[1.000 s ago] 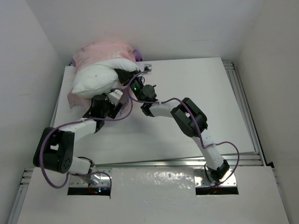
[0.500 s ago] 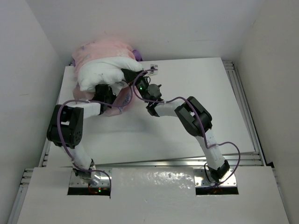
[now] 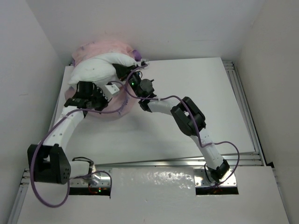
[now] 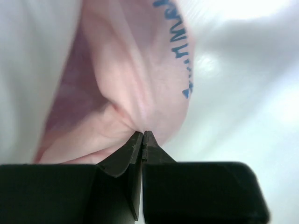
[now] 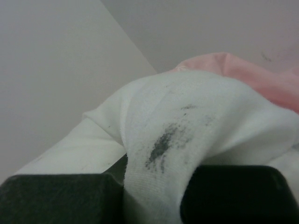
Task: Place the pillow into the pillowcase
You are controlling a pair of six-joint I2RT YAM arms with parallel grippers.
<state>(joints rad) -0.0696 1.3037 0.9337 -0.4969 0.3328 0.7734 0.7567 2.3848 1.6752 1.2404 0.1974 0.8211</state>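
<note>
So that its mouth can be held open, the left claw (image 4: 142, 136) pinches a pink fold of pillowcase (image 4: 131, 84) at its tips; the right claw (image 5: 154, 182) clamps the pillow (image 5: 196, 112), case just beyond, likely to push it in.

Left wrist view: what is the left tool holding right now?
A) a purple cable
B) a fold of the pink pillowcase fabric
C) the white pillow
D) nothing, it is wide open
B: the left tool has its jaws shut together on a gathered fold of the pink pillowcase.
</note>
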